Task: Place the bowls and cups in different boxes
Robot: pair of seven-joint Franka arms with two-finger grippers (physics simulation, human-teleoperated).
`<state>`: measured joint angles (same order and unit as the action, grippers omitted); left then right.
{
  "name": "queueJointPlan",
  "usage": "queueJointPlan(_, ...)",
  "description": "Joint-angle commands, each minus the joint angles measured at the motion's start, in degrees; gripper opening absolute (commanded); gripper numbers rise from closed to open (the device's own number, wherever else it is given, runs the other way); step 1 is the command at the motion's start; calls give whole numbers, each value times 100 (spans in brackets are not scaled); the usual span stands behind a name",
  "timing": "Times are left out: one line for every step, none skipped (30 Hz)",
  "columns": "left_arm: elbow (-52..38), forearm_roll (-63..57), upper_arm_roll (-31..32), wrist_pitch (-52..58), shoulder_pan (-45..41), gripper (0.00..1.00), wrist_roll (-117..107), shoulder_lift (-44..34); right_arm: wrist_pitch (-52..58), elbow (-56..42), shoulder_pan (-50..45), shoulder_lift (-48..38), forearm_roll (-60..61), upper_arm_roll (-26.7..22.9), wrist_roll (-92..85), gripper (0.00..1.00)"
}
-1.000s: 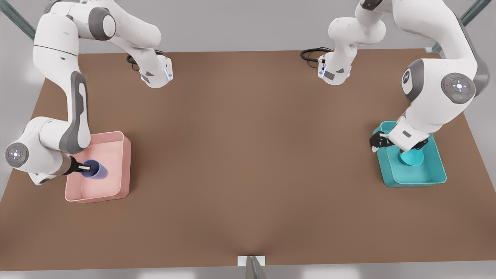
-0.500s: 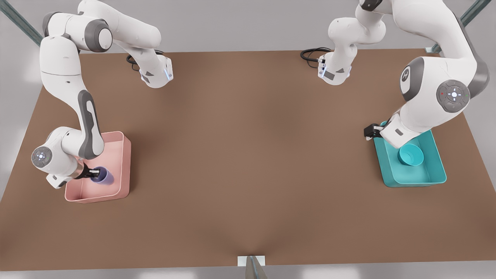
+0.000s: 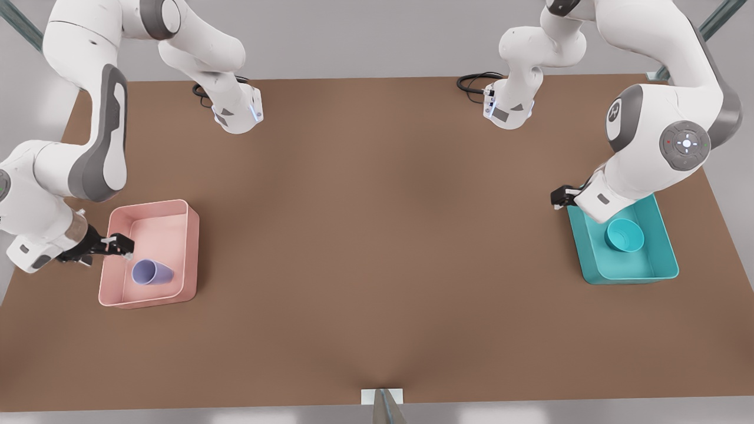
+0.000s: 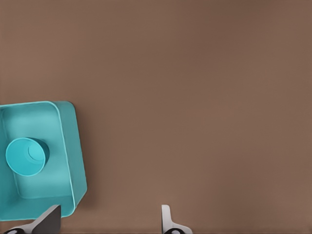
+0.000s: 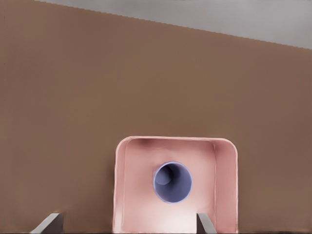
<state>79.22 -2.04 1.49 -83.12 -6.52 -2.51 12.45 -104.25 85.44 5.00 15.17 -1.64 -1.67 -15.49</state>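
With both tools (image 3: 118, 246) (image 3: 561, 197) beside box rims.

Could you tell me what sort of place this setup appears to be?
Probably a simulated tabletop test bench, not a home or shop. A plain brown table carries two white arms, a pink box holding a cup, and a teal box holding a bowl.

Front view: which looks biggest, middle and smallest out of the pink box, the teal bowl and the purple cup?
1. Pink box, by far the largest.
2. Teal bowl and purple cup look about the same size in this view, so I won't rank them.
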Motion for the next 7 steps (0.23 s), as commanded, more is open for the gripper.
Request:
queueJointPlan(-3,-7,1,103,2,100,-39,-6,1952,-150,-78,-321,58,0,1136,100)
queueJointPlan(-3,-7,1,103,2,100,-39,-6,2119,-132,-78,-532,67,0,1136,100)
queueJointPlan(-3,-7,1,111,2,100,-39,-6,2251,-97,-104,-752,84,9,1434,100)
queueJointPlan(-3,-7,9,111,2,100,-39,-15,2277,-18,-210,-910,76,9,1593,100)
queueJointPlan(-3,-7,9,111,-7,100,-39,-6,2277,43,-245,-1007,84,9,1601,100)
queueJointPlan(-3,-7,9,111,-7,100,-48,-6,2277,87,-254,-1060,84,9,1601,100)
queueJointPlan(-3,-7,9,111,-7,100,-39,-6,2277,105,-280,-1060,84,9,1601,100)
